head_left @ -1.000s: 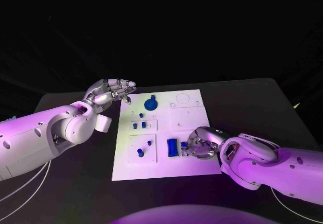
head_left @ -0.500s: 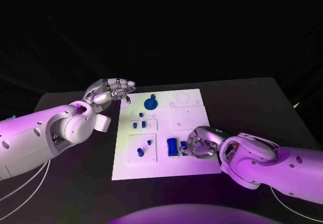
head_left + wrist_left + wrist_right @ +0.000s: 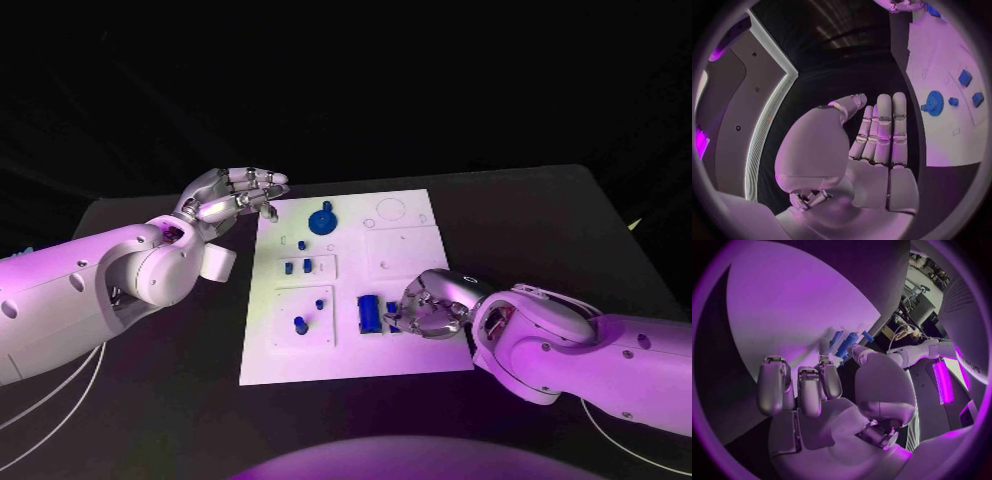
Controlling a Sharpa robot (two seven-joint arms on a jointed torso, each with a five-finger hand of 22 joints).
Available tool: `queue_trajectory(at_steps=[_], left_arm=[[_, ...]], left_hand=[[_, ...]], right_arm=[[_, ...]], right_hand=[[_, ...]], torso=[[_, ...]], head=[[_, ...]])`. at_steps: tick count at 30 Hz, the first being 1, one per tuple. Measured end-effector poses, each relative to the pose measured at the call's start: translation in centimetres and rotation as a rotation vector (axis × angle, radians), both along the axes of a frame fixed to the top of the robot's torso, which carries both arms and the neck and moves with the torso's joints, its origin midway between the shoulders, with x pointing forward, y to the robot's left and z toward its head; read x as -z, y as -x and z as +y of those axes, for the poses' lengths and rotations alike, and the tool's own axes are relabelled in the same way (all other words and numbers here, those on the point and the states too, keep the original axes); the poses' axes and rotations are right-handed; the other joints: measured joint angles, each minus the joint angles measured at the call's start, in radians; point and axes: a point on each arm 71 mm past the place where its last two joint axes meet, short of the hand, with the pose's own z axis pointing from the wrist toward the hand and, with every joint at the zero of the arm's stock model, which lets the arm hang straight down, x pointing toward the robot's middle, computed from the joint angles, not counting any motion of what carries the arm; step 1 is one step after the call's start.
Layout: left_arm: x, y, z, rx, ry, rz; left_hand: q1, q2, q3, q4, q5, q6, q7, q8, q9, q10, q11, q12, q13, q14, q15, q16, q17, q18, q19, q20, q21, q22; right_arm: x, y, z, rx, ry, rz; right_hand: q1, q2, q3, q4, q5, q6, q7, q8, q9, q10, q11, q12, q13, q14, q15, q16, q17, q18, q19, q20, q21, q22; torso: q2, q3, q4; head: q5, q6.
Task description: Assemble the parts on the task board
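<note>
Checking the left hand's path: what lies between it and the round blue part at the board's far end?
In the head view, only a bare strip of white task board separates the left hand from the round blue part.

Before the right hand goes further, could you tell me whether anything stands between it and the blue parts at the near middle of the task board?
Nothing visible does. The right hand is already at the blue parts on the task board, with its fingers beside them. The left hand hovers off the board's far left corner.
</note>
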Motion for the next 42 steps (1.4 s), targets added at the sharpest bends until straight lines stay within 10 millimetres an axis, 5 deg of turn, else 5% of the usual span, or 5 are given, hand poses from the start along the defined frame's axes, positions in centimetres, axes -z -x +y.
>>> queue_trajectory(at_steps=[5, 9, 22, 42], left_arm=[[0.01, 0.00, 0.05, -0.001, -0.001, 0.001], [0.02, -0.01, 0.10, -0.002, -0.002, 0.001], [0.04, -0.03, 0.11, -0.002, -0.002, 0.003], [0.04, -0.02, 0.04, -0.001, -0.002, 0.003]], left_hand=[[0.000, 0.000, 0.000, 0.000, 0.000, 0.000, 0.000, 0.000, 0.000, 0.000, 0.000, 0.000, 0.000, 0.000, 0.000, 0.000, 0.000, 0.000, 0.000, 0.000, 0.000, 0.000], [0.000, 0.000, 0.000, 0.000, 0.000, 0.000, 0.000, 0.000, 0.000, 0.000, 0.000, 0.000, 0.000, 0.000, 0.000, 0.000, 0.000, 0.000, 0.000, 0.000, 0.000, 0.000], [0.000, 0.000, 0.000, 0.000, 0.000, 0.000, 0.000, 0.000, 0.000, 0.000, 0.000, 0.000, 0.000, 0.000, 0.000, 0.000, 0.000, 0.000, 0.000, 0.000, 0.000, 0.000], [0.000, 0.000, 0.000, 0.000, 0.000, 0.000, 0.000, 0.004, 0.000, -0.004, 0.004, 0.000, 0.000, 0.000, 0.000, 0.000, -0.001, 0.000, 0.000, 0.000, 0.000, 0.000]], right_arm=[[0.01, -0.04, -0.56, 0.006, 0.005, -0.001], [-0.01, 0.00, -0.72, 0.002, 0.004, -0.003], [-0.03, 0.09, -0.73, -0.022, 0.001, -0.002], [0.36, -0.53, -0.03, -0.046, 0.027, -0.014]], right_hand=[[0.103, 0.006, -0.019, -0.019, -0.140, 0.000, 0.000, 0.000, 0.001, 0.000, 0.000, 0.000, 0.000, 0.000, 0.000, 0.000, 0.000, 0.000, 0.000, 0.000, 0.000, 0.000], [0.120, 0.001, -0.027, -0.018, -0.177, 0.000, 0.000, 0.000, 0.001, 0.000, 0.000, 0.000, 0.000, 0.000, 0.000, 0.000, 0.000, 0.000, 0.000, 0.000, 0.000, 0.000], [0.120, 0.001, -0.036, -0.011, -0.187, 0.000, 0.000, 0.000, 0.001, 0.000, 0.000, 0.000, 0.000, 0.000, 0.000, 0.004, 0.001, 0.000, 0.000, 0.000, 0.000, 0.000], [0.229, 0.013, -0.025, -0.051, -0.204, 0.001, -0.001, -0.004, -0.005, 0.000, 0.000, 0.000, 0.000, 0.000, 0.000, 0.004, 0.001, 0.000, 0.000, 0.000, 0.000, 0.000]], torso=[[0.000, 0.0004, 0.0006], [-0.001, 0.0005, 0.0005], [0.000, -0.0002, 0.0002], [0.000, -0.0009, 0.0012]], head=[[0.002, -0.002], [0.004, -0.003], [0.005, -0.002], [0.006, -0.003]])
